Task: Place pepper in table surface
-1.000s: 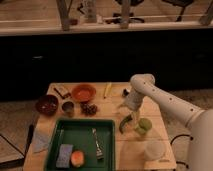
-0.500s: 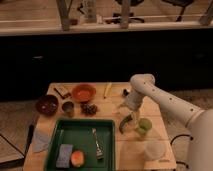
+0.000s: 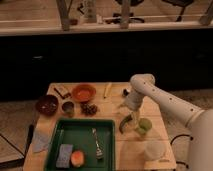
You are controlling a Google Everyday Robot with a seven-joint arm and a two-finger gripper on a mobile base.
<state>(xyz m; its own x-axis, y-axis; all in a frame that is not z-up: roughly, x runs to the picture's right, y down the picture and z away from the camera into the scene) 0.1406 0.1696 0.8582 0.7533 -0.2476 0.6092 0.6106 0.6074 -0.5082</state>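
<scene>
Pepper [image 3: 125, 123] is seen on desk [image 3: 112, 102] near right edge, just below hand [image 3: 131, 106]; hand is open.

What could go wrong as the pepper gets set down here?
The gripper hangs over the right side of the table surface, and the pepper sits just below it, close beside the light-green cup. A sideways move could knock the cup. The green tray edge is also near, so the pepper could end up leaning on its rim.
</scene>
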